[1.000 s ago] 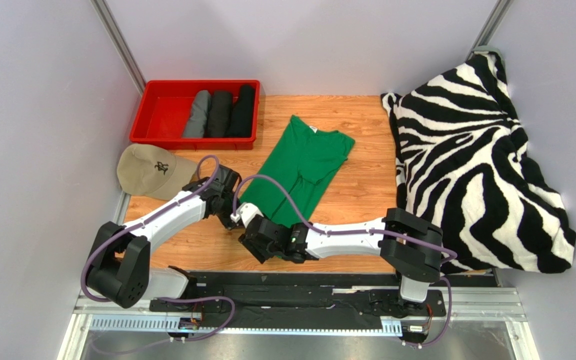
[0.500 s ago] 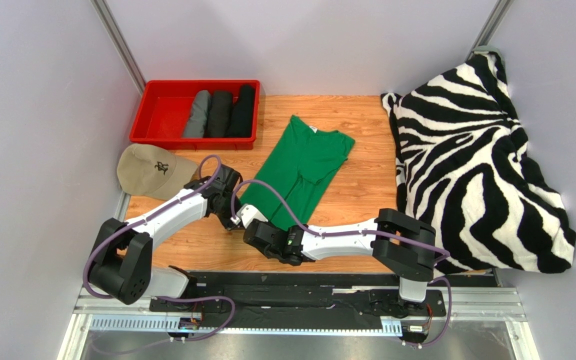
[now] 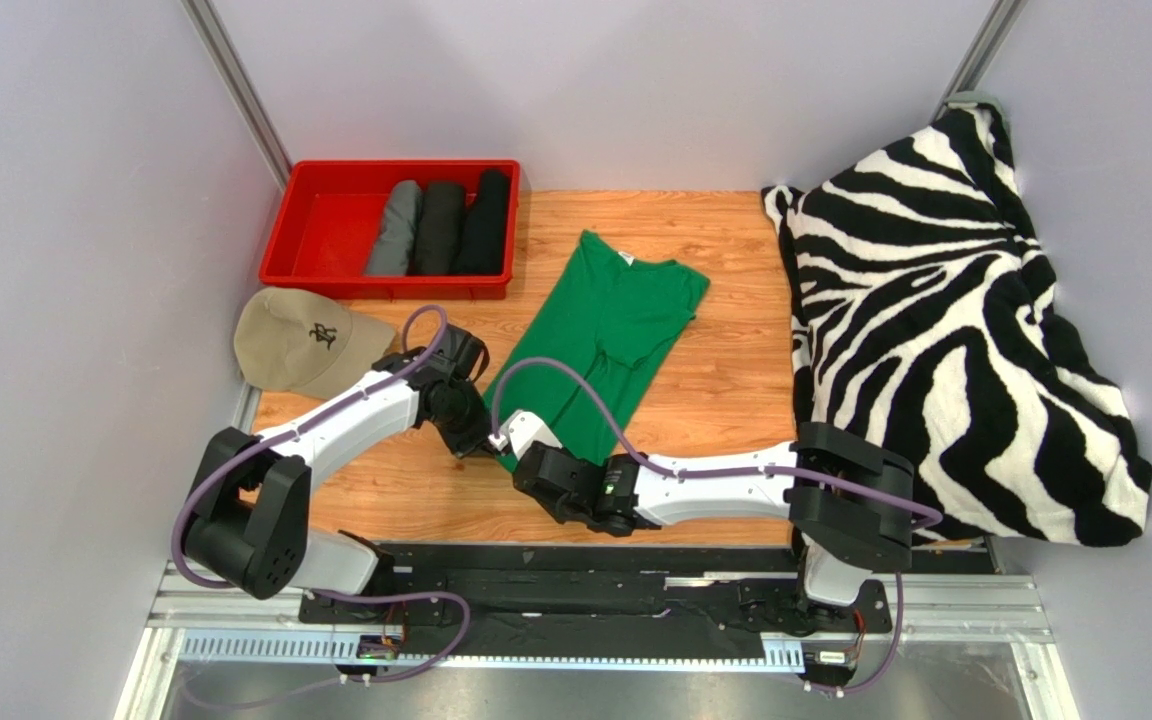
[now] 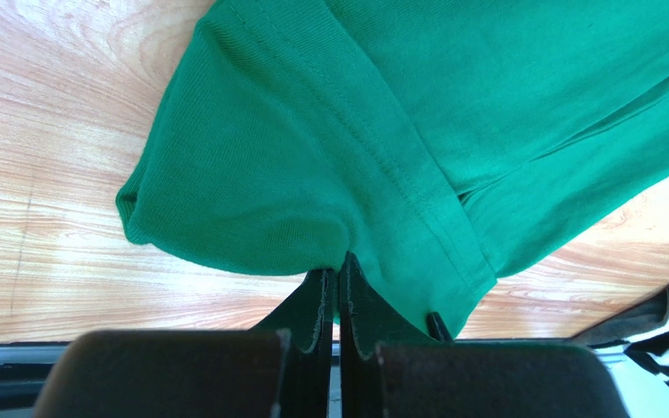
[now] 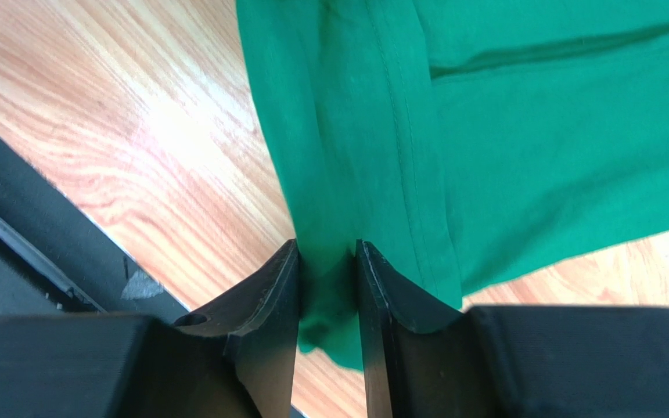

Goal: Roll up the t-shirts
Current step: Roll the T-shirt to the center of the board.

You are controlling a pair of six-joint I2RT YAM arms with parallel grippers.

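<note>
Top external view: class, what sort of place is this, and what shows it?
Probably a robot test cell, not a home: plain panel walls, left arm and right arm mounted on a metal frame, a green t-shirt and red bin of rolled shirts staged on the table.

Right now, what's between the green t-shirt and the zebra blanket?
Only bare wooden table. The top external view shows an open strip of it separating the green t-shirt from the zebra blanket.
</note>
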